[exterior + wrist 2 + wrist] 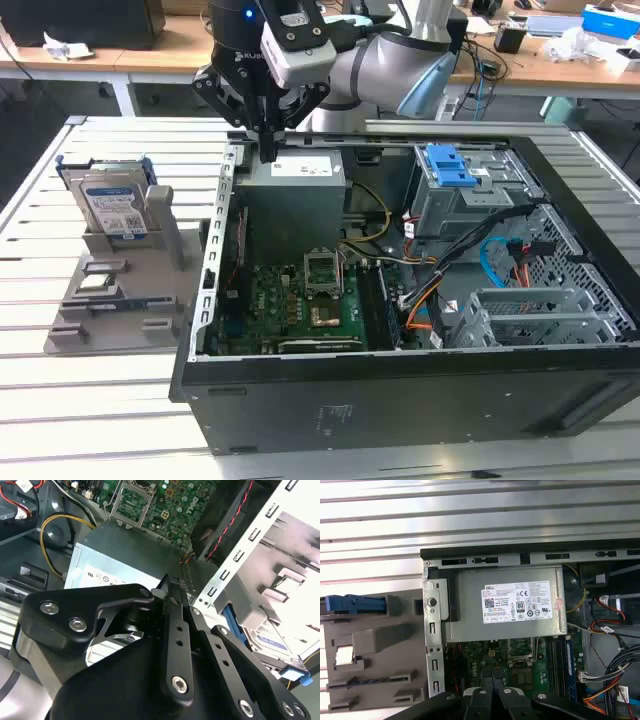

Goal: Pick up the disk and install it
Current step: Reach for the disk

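Standing upright in a grey holder (168, 222), the disk (112, 205): silver body, blue-and-white label, blue side rails. Gripper (268, 150) hangs over the power supply (300, 185), jaws closed on nothing.

the disk (113, 205) shows dull silver metal under a smooth blue-and-white paper label, with blue plastic rails; its holder (110, 315) is matt grey plastic. the gripper (268, 152) is matt black metal with shiny screw heads. the power supply (300, 185) is plain grey sheet metal, and the table (90, 400) is ribbed, bright pale metal.
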`<state>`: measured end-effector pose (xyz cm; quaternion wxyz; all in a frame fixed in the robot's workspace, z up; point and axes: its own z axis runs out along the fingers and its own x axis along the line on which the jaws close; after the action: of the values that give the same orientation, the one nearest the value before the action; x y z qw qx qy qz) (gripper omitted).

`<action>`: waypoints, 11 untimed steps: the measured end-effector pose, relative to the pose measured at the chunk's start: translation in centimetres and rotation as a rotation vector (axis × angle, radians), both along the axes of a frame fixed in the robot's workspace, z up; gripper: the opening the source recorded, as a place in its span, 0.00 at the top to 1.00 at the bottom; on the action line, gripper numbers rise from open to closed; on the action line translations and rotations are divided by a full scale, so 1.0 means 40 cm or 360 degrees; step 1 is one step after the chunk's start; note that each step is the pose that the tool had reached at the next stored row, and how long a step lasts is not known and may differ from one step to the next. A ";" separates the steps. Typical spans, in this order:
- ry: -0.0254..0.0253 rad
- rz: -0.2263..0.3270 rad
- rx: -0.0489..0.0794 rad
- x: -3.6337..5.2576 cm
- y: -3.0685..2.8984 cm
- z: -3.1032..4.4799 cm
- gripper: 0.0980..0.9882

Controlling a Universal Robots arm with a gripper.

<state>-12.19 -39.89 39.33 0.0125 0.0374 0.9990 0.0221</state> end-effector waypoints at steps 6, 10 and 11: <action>0.00000 0.0000 0.0000 -0.022 0.000 0.000 0.99; 0.00001 0.0000 0.0000 -0.035 0.000 0.000 0.99; -0.00002 0.0000 0.0000 -0.037 0.000 0.000 0.99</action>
<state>-13.69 -39.88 39.32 0.0125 0.0374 0.9990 0.0222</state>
